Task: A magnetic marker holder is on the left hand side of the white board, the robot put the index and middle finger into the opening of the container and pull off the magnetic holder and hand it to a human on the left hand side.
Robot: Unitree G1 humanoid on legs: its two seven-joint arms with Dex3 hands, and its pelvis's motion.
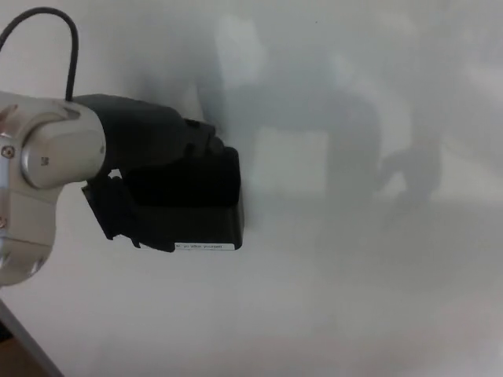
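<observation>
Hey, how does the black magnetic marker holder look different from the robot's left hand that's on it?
The black boxy magnetic marker holder has flat faces and straight edges; the black left hand is rounded and jointed. The holder carries a small white label strip along its bottom edge; the hand shows none. The holder sits against the white board; the hand reaches in from the silver forearm. Both are matte black.

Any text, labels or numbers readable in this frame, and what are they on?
White label strip on the bottom edge of the black marker holder: dark print, too small and blurred to read.
Whiteboard: no writing visible.
Left hand and silver wrist: no readable markings.
</observation>
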